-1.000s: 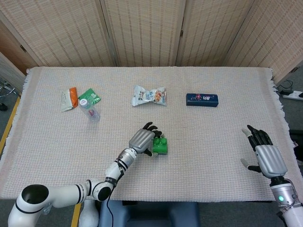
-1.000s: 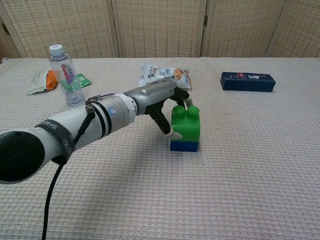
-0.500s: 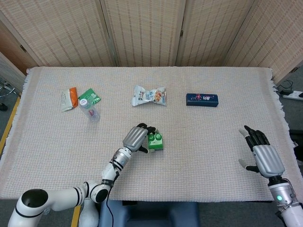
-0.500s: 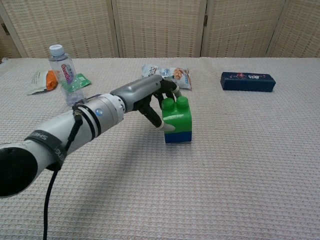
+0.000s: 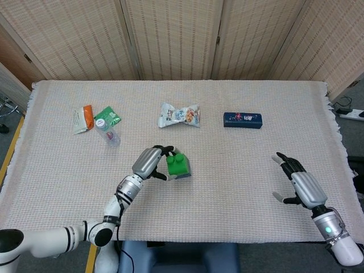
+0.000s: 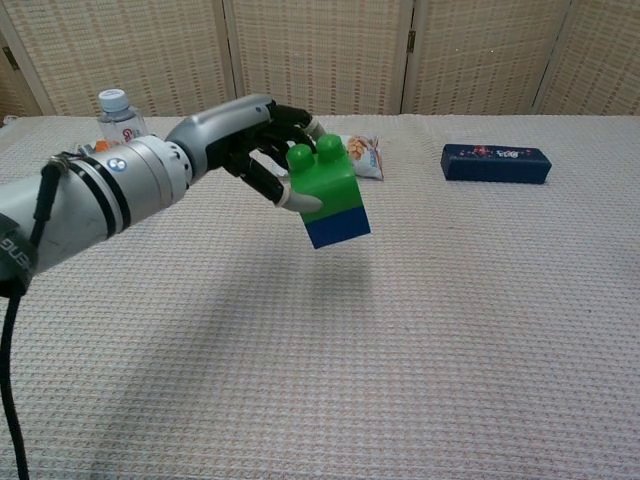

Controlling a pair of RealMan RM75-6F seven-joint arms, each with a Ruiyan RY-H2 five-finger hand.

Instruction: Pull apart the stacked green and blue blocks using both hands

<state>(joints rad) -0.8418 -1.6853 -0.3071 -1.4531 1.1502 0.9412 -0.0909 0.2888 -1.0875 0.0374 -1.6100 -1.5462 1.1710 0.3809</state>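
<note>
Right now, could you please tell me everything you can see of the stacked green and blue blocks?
The stacked blocks are a glossy plastic pair: a green block with two round studs on top, pressed onto a thinner blue block beneath, not yet separated. The left hand grips the green part, holding the stack tilted in the air above the woven tablecloth. Nothing else touches it.

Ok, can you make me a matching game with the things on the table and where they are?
Things:
1. green block
2. blue block
3. water bottle
4. dark blue box

Places or states:
A. lying flat on the cloth, far side, toward the robot's right
B. upper half of the stack, held off the table by the left hand
C. beside the orange and green packets
D. stuck under the green one, hanging in the air

Pairs: 1-B, 2-D, 3-C, 4-A
</note>
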